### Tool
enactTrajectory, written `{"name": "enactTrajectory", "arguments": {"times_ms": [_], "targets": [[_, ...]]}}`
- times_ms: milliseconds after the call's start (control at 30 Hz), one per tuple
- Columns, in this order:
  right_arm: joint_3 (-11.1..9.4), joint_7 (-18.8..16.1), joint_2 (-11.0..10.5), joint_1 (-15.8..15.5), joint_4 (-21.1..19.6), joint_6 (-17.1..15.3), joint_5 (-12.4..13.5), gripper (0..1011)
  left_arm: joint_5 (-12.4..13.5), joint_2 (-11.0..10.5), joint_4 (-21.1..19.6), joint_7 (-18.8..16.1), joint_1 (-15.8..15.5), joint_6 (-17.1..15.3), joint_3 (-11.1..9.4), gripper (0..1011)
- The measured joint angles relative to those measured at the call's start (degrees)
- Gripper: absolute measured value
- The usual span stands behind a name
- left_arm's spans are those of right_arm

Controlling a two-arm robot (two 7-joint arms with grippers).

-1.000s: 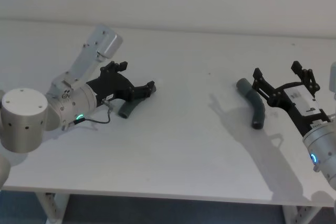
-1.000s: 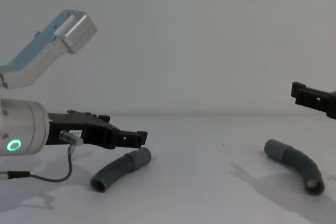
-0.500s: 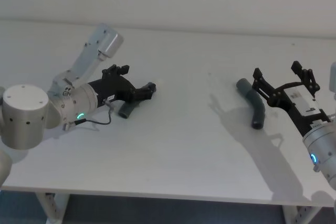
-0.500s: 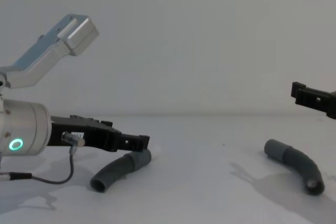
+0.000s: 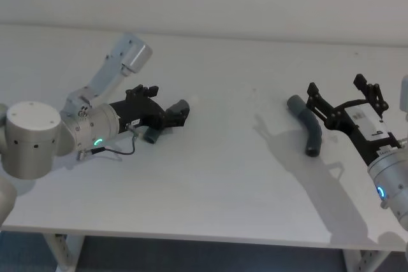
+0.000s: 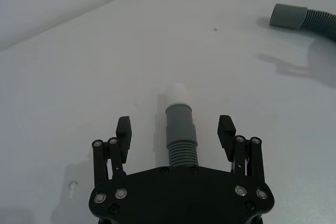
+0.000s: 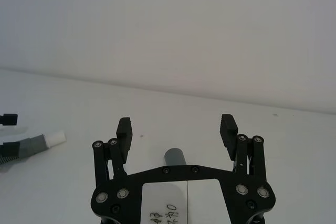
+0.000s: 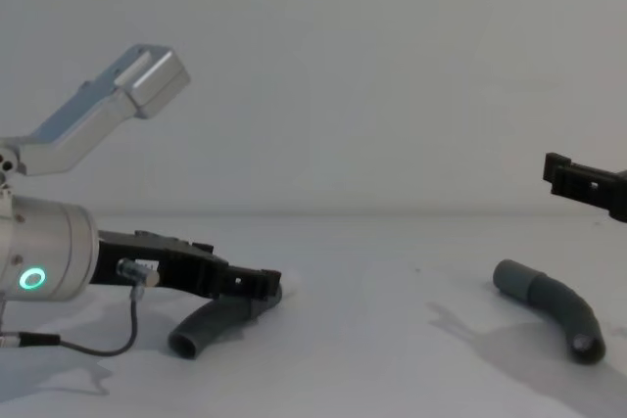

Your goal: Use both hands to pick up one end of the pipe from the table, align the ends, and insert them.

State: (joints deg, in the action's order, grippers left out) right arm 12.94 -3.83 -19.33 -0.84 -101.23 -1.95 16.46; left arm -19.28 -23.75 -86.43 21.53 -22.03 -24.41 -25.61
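Though spread, the left claw [image 5: 167,101] straddles the white-tipped elbow [image 6: 181,129] at nine o'clock; the right claw [image 5: 336,85] is spread at three.

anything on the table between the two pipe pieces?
Nothing. In the head view the table is bare between the white-tipped piece and the collared piece; only a shadow falls there.

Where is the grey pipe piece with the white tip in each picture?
Head view: the white-tipped piece left of centre, under the left gripper.
Chest view: the piece lower left, on the table.
Left wrist view: the piece between the open jaws.
Right wrist view: the piece far off across the table.
Shared landmark: the left gripper over it.
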Motion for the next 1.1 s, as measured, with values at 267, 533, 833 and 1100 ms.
{"name": "enactTrajectory", "arguments": {"times_ms": [267, 533, 833, 1100], "targets": [[0.0, 0.0, 0.0, 0.0, 0.0, 0.0, 0.0, 1000, 0.8, 0.3, 1.8, 1.0, -1.1, -0.1, -0.8, 1000], [0.0, 0.0, 0.0, 0.0, 0.0, 0.0, 0.0, 1000, 1.5, 1.1, 4.0, 1.9, -2.2, 0.4, -1.4, 1001], [0.0, 0.0, 0.0, 0.0, 0.0, 0.0, 0.0, 1000, 1.4, 2.2, 5.5, 2.1, -2.8, 0.5, -1.6, 1001], [0.0, 0.0, 0.0, 0.0, 0.0, 0.0, 0.0, 1000, 0.4, 2.9, 6.0, 2.0, -2.8, -0.6, -1.4, 1000]]}}
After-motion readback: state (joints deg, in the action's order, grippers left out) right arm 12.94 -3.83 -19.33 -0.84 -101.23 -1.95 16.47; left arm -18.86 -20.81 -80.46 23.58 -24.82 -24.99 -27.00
